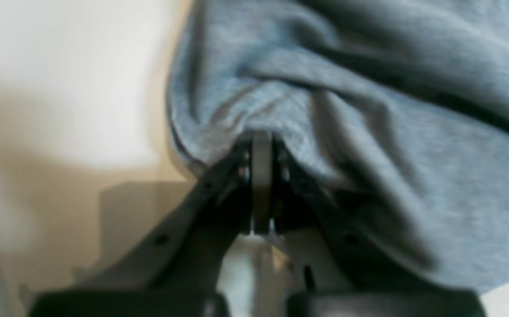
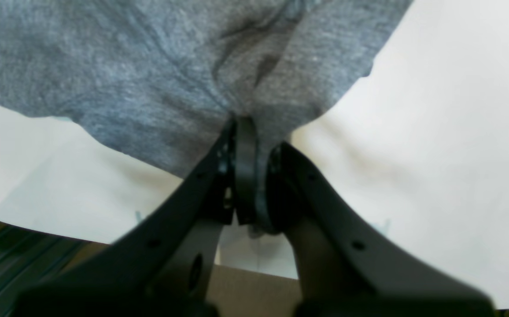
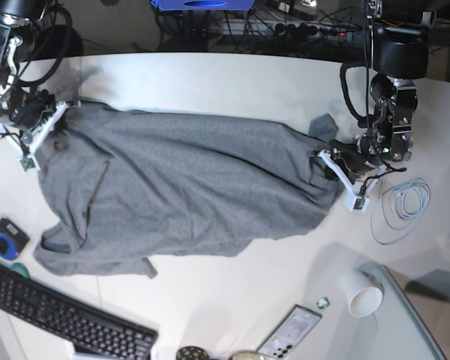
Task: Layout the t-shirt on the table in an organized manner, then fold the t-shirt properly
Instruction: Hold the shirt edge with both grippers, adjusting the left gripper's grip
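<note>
The heather-grey t-shirt [image 3: 187,187] lies stretched and wrinkled across the white table [image 3: 210,75], with a sleeve bunched at the lower left. At the shirt's right end, my left gripper [image 3: 324,160] is shut on a pinch of fabric. The left wrist view shows that gripper [image 1: 261,137] closed on a fold of the t-shirt [image 1: 369,132] above the table [image 1: 60,66]. My right gripper [image 3: 55,121] is shut on the shirt's upper left end. In the right wrist view this gripper [image 2: 243,123] pinches the edge of the t-shirt [image 2: 149,79] over the table [image 2: 435,132].
A black keyboard [image 3: 60,319] lies at the front left, with a blue round object [image 3: 4,238] beside it. A white cable [image 3: 401,206] lies coiled at the right. A paper cup [image 3: 364,296] lies by the grey glass corner panel [image 3: 412,322], and a flat device [image 3: 289,334] lies at the front edge.
</note>
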You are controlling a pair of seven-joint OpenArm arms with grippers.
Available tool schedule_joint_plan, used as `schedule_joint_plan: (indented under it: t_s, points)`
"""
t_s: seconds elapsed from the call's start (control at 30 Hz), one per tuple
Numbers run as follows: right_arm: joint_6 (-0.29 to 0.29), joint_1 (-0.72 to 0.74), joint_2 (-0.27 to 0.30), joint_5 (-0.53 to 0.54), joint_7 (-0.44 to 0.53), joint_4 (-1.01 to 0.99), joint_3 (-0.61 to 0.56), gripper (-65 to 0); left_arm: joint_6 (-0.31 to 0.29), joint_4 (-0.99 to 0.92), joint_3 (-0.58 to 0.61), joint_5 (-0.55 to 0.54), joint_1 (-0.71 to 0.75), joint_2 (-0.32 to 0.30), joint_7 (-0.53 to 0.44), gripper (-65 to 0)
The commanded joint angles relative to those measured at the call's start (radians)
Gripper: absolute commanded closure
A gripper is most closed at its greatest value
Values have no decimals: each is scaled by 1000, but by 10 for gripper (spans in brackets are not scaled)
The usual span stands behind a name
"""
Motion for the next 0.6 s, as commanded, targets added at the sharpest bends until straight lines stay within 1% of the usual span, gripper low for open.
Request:
schedule_joint_plan:
  t_s: [0.0, 0.23, 0.4, 0.43, 0.5, 0.57]
  points:
    - [3, 8, 12, 6, 10, 15, 5, -2, 5, -1, -4, 8, -28, -18, 1, 0]
    - [3, -5, 12, 6, 8, 21, 1, -2, 5, -52, -5, 8, -115, -39, 1, 0]
    - [3, -5, 12, 6, 8, 20, -1, -2, 5, 43, -22, -3, -141, -42, 12, 0]
    - [3, -5, 12, 6, 8, 20, -1, -2, 5, 69, -38, -3, -137, -39, 33, 0]
    - [3, -5, 12, 6, 8, 20, -1, -2, 5, 131, -56, -5, -130, -25, 109, 0]
    - [3, -5, 12, 6, 8, 20, -1, -2, 5, 192, -44, -3, -100, 25, 168, 0]
